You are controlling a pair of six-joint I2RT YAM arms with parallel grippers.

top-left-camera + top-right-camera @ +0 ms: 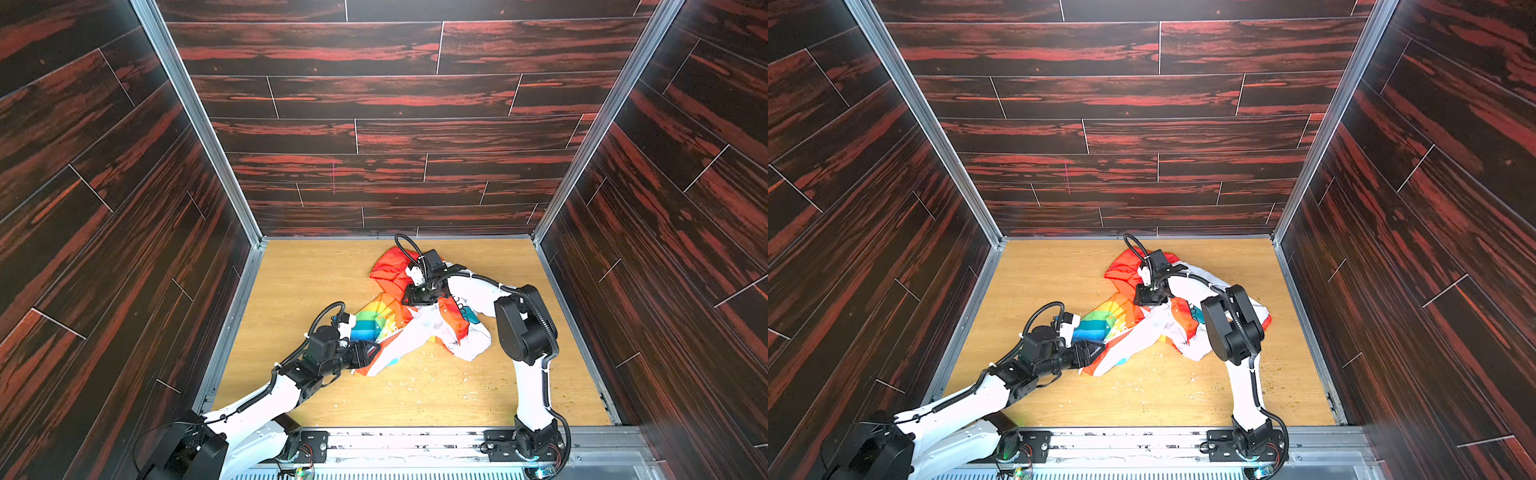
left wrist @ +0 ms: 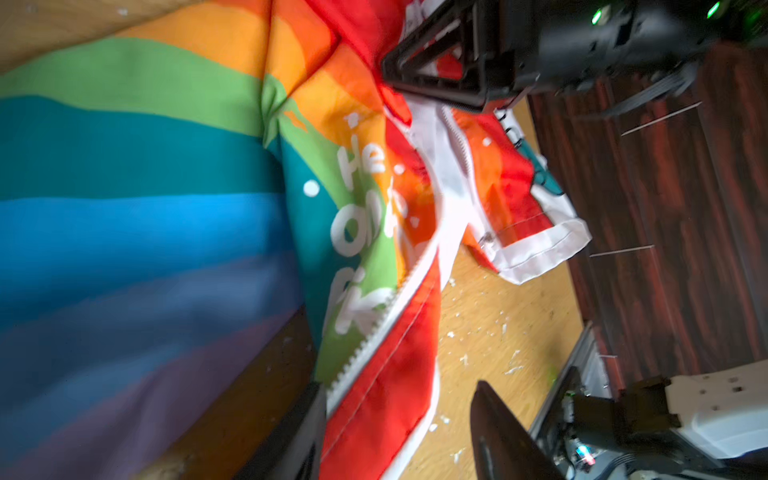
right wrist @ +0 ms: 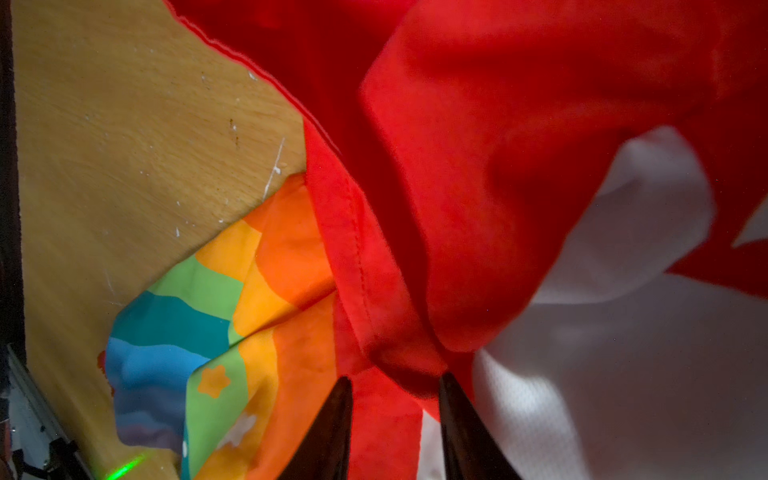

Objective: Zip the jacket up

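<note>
A child's rainbow-and-white jacket [image 1: 415, 328] lies crumpled and unzipped on the wooden surface [image 1: 316, 282], stretched between two robot hands. The left hand [image 1: 372, 351] stands open at the garment's lower hem, its jaws well apart; in the left wrist view the orange-red trim and a run of white zipper teeth [image 2: 374, 336] pass between them, close to one finger [image 2: 299, 432] and clear of the other. The right hand [image 1: 417, 301], jaws drawn in to a narrow gap, is closing on a gathered fold of red fabric near the collar, with the orange-red hood [image 1: 392, 266] spread just beyond it. White lettering [image 2: 357, 199] on the striped half lies between the two hands.
</note>
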